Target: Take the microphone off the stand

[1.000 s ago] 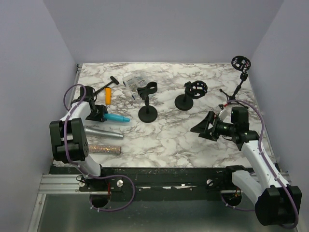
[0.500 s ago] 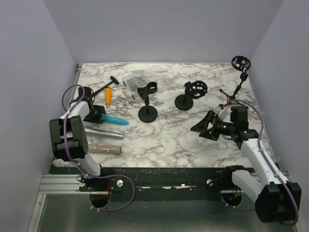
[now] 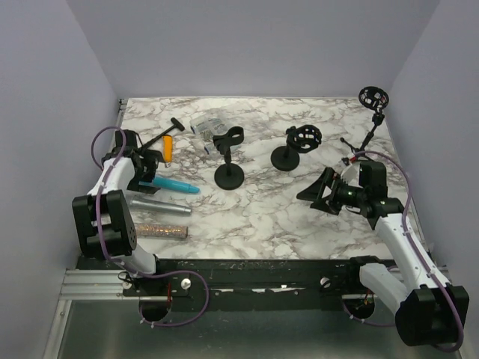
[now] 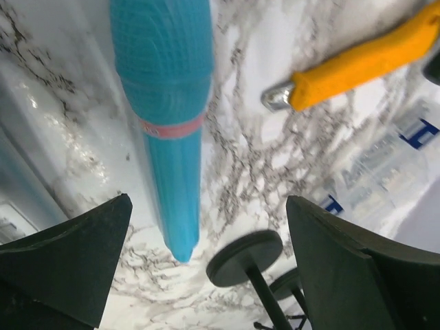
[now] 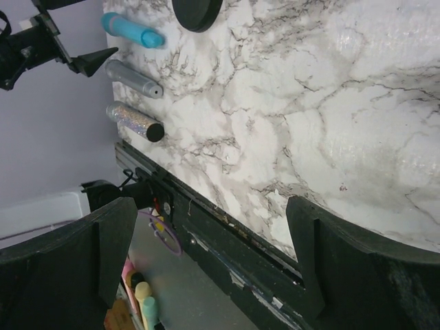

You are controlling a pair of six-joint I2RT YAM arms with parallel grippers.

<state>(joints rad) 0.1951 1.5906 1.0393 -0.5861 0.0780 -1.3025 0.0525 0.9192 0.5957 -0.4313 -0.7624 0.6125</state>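
My left gripper (image 4: 207,206) stands wide open with nothing in its grasp. Its two dark fingers (image 4: 69,265) are spread to either side, and neither one touches anything that I can see. The blue microphone (image 4: 167,103) lies flat on the marble table (image 5: 289,137) directly below the gap between them. It runs lengthwise away from my wrist, with its narrow tail end nearest the fingertips. It is off the clip stand (image 3: 229,176), which stands upright on its round base a little beyond that tail end, apart from the microphone.

To the right of the gap, farther out, lies an orange-handled tool (image 4: 357,58), and past it a clear plastic case (image 3: 209,123). On the near side of this gripper, toward my bases, a silver microphone (image 3: 159,204) lies just beside the blue one. A glittery one (image 3: 161,229) lies nearer the table's edge.

My right gripper (image 5: 212,206) is also fully spread and holds nothing. It hangs above bare marble, well apart from the left gripper, with its fingers aimed toward the near left of the table. Behind it to the left stands a stand with a cage mount (image 3: 293,147). Behind it to the right, at the far corner, is a tripod stand (image 3: 372,112) topped by a ring.
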